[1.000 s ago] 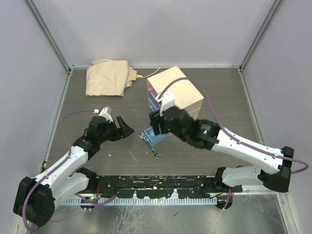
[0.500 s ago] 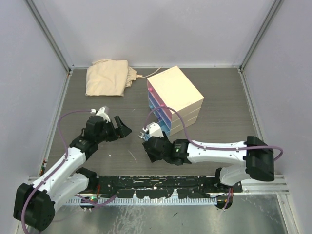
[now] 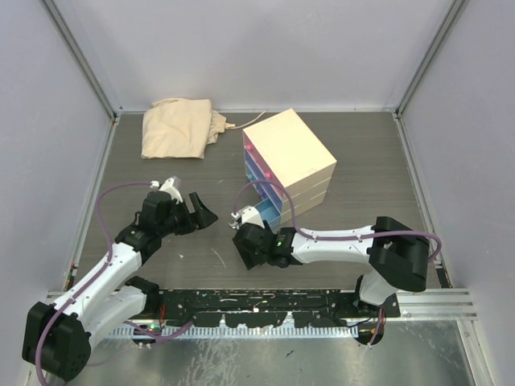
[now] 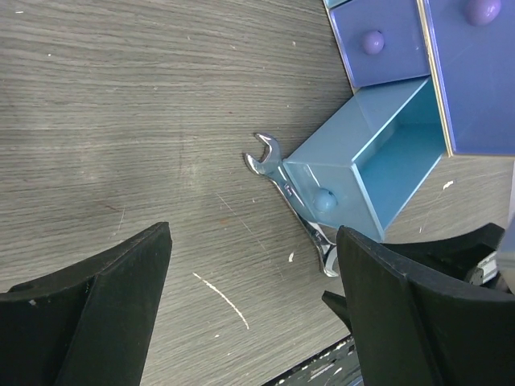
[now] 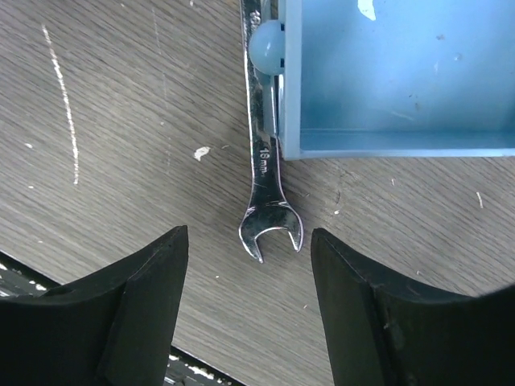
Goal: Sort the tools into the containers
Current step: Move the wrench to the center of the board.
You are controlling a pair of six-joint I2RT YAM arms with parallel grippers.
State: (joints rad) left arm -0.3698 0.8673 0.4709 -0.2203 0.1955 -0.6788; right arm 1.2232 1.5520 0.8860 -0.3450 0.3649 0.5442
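**Spanner under my right end effector, grasp not yet made**

Spanner (image 5: 263, 153) lies flat on the bench (image 5: 121, 121), outside every container and on the near side of the chest. A second ago my right end effector (image 5: 249, 241) was up over the chest. It has since swung down toward my bases and now hangs low over the spanner's near head, fingers apart and holding nothing. My left end effector (image 4: 253, 233) has widened a little. It waits off to the left, spread and empty. I judge the reach done and the pick next: this tool has to be lifted and dropped into the drawer.

From my right wrist, the spanner's long axis runs straight away from me, so my fingers would close across the shaft. Its near end is an open jaw pointing back toward my bases. The far end, seen from my left wrist, is also an open jaw, pointing away and leftward.

Further out, the shaft passes under the knob (image 5: 265, 47) of the light-blue drawer (image 5: 402, 145). I cannot tell whether they touch. That drawer is pulled out, and the floor I can see holds no tool. Behind it is the chest (image 3: 290, 149) with its upper drawers shut, and a cloth (image 3: 177, 127) lies at the far edge.
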